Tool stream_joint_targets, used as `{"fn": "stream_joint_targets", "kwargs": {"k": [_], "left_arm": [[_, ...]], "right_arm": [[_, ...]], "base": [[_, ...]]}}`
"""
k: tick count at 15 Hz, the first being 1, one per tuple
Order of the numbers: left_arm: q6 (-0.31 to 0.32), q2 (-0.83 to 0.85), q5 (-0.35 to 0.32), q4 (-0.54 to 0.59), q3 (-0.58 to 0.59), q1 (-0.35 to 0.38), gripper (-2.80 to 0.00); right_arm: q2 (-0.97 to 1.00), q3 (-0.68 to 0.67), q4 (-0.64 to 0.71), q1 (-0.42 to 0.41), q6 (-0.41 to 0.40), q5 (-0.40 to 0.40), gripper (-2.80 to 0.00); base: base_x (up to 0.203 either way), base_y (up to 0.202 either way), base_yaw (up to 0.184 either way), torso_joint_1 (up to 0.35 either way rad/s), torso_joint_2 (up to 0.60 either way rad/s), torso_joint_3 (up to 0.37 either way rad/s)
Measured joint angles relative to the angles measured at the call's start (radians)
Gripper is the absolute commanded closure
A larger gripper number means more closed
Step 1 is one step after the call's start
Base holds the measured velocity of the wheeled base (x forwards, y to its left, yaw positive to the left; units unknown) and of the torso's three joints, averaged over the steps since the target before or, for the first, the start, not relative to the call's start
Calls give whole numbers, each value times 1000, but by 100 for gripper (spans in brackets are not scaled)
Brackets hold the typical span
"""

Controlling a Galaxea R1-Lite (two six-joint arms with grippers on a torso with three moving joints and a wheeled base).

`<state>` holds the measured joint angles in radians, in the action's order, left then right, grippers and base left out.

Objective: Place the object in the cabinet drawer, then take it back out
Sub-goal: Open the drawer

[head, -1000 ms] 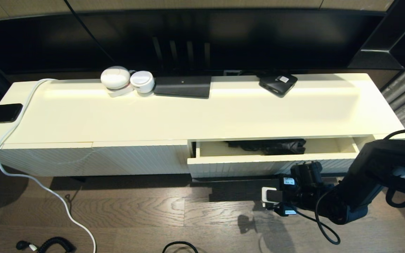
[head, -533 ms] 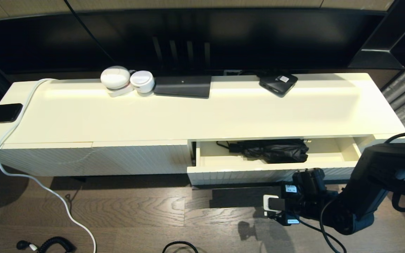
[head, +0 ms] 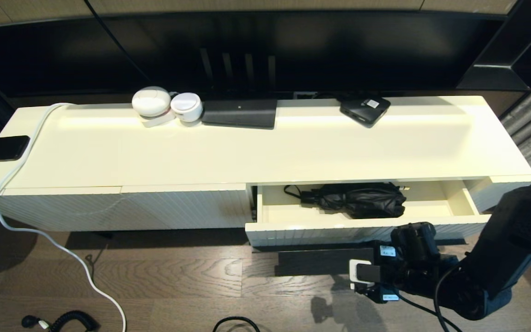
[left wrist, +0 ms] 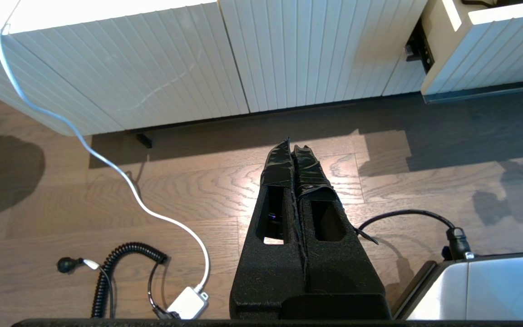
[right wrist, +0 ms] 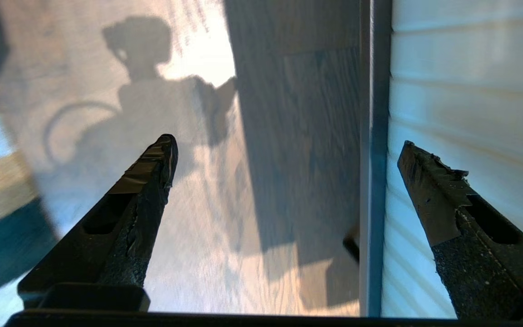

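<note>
The wide white cabinet drawer (head: 362,226) with its ribbed front is standing pulled out, and a black folded umbrella (head: 362,199) is lying inside on the cream floor. The right tool (right wrist: 284,168) is hovering below the drawer front — fingers spread wide, gripping nothing. The left tool (left wrist: 294,152) — pressed together — is hanging over the wooden floor (left wrist: 189,190).

The cabinet drawer (head: 321,230) has a ribbed white front and a smooth, slightly glossy cream inside. In it lies a folded umbrella (head: 362,199) of matt, crumpled black cloth. The cabinet top (head: 270,147) is smooth and glossy. The floor (head: 178,276) is grained brown wood. The left gripper (left wrist: 294,152) has rough black padding.
</note>
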<state>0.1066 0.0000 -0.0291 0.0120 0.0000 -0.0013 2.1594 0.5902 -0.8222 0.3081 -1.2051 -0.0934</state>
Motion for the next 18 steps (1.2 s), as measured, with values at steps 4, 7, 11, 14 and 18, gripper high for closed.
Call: {"fn": "stream_joint_targets", "kwargs": {"k": [4, 7, 11, 14, 18], "left_arm": [[0, 0, 0, 0, 0, 0, 0], [0, 0, 0, 0, 0, 0, 0], [0, 0, 0, 0, 0, 0, 0], [0, 0, 0, 0, 0, 0, 0], [0, 0, 0, 0, 0, 0, 0]], "right_arm": [[-212, -124, 97, 4, 1, 9, -280], [-458, -182, 257, 1, 26, 27, 0], [-798, -190, 576, -2, 68, 41, 0], [-994, -71, 918, -30, 87, 47, 0], [-1002, 47, 1055, -51, 97, 49, 0]], "base": [[0, 0, 0, 0, 0, 0], [0, 0, 0, 0, 0, 0], [0, 0, 0, 0, 0, 0], [0, 0, 0, 0, 0, 0], [0, 0, 0, 0, 0, 0]]}}
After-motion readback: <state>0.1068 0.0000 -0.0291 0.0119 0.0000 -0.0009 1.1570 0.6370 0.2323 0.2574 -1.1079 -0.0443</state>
